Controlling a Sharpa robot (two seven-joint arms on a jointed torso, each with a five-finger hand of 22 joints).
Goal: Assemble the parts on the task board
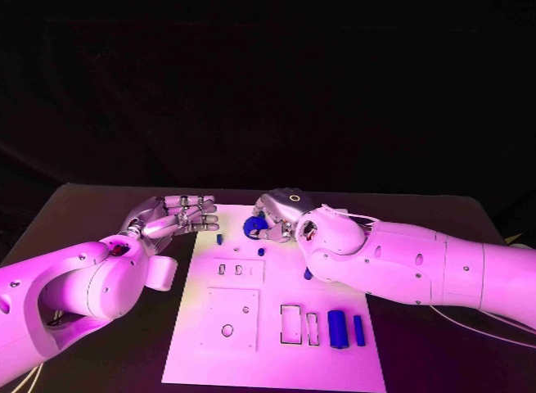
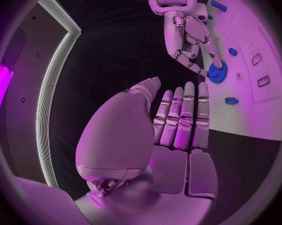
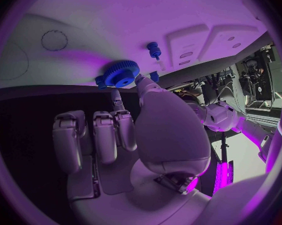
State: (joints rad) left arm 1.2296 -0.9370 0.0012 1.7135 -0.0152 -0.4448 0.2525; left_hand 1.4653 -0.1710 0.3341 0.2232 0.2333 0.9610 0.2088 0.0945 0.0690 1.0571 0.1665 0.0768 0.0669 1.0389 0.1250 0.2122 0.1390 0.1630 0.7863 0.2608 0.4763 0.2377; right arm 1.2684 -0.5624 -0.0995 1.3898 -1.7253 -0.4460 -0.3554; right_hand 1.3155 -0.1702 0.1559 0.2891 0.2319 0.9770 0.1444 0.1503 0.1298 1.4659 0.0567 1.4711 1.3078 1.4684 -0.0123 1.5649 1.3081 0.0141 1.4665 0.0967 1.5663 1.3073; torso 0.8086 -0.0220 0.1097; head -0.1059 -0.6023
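The white task board (image 1: pixel 280 360) lies in the middle of the table. My right hand (image 1: pixel 282 214) is over the board's far end and pinches a blue gear (image 1: pixel 254 225) between thumb and a finger. The right wrist view shows the gear (image 3: pixel 120 74) at the fingertips of that hand (image 3: pixel 134 130), just above the board. In the left wrist view the gear (image 2: pixel 217 74) sits under the right hand (image 2: pixel 190 32). My left hand (image 1: pixel 179 214) hovers off the board's far left corner, fingers straight and together (image 2: pixel 181 120), holding nothing.
Small blue pegs (image 1: pixel 219 239) (image 1: pixel 261 252) (image 1: pixel 308 274) stand on the board's far half. A blue cylinder (image 1: pixel 336 327) and a thinner blue pin (image 1: pixel 360 329) lie near rectangular slots (image 1: pixel 290 323) at the near right. A peg (image 3: pixel 155 50) stands close to the gear.
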